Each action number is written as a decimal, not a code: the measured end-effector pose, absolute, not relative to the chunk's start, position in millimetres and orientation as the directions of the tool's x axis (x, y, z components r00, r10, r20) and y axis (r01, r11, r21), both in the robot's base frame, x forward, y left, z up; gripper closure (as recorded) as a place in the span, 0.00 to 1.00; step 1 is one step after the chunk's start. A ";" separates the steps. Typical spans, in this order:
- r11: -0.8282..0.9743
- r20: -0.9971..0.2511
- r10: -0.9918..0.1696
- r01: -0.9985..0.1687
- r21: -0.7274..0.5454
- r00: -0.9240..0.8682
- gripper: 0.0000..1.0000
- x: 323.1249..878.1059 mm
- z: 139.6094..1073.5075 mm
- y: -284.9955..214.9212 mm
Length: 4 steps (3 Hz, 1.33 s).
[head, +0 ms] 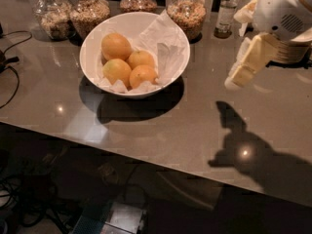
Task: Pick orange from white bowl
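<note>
We show the pincer [239, 77] hanging above the right of the tabletop [170, 126], well apart from the bowl [89, 50] and angled down and to the left. It holds nothing that we can see, and it is spread wide open. The bowl stands left of centre, lined with crumpled paper [168, 40] that rises along its right wall. The orange [116, 46] lies at the back left of the bowl and rides highest of the four. It touches or nearly touches the three smaller oranges [140, 59] grouped in front and to its right. Jars [187, 11] and a bottle [225, 13] stand in a row behind the bowl.

We judge the orange firm, moderately heavy for its size, and not fragile, though its smooth round peel could slip or roll under an off-centre squeeze. We would take hold across its widest girth, coming from above, since its top is clear. One side of the grip has room by the left wall; the other must enter the narrow gap beside the neighbouring fruit. The paper is soft and light, so it may catch and lift with the fruit.
</note>
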State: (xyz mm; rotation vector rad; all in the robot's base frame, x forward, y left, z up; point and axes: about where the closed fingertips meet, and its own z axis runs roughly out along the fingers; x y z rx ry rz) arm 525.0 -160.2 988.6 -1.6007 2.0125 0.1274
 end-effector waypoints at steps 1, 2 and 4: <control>0.271 -0.525 -0.843 -0.934 -0.232 -0.114 0.00 550.5 997.8 -131.8; 0.236 -0.548 -0.832 -0.949 -0.209 -0.087 0.00 572.0 1008.5 -94.2; 0.258 -0.570 -0.812 -0.953 -0.160 -0.124 0.00 614.6 1016.4 -24.9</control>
